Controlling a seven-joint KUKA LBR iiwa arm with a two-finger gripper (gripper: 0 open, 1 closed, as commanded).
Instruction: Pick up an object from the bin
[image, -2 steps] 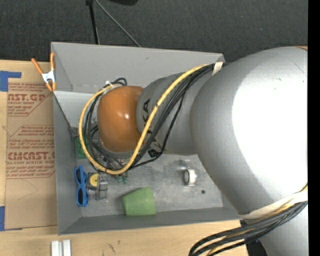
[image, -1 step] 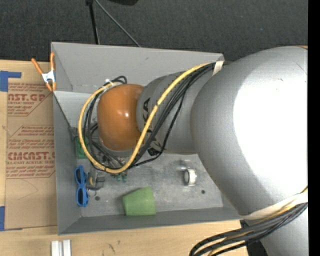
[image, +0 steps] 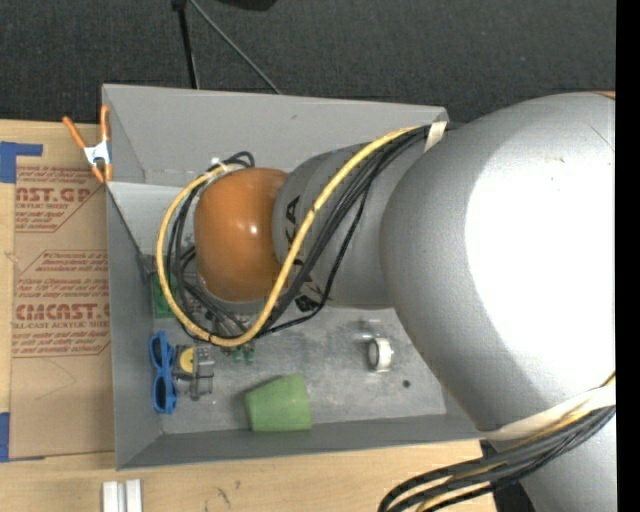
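Bin (image: 250, 120) holds blue glasses (image: 160, 372), green block (image: 278, 404), silver ring (image: 377, 352); orange cover (image: 237, 232) hides the jaws' state.

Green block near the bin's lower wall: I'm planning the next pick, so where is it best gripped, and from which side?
Probably from straight above, closing on the green block's two short ends: it lies flat and alone, with bare floor at both ends, while the bin's wall crowds its long lower side.
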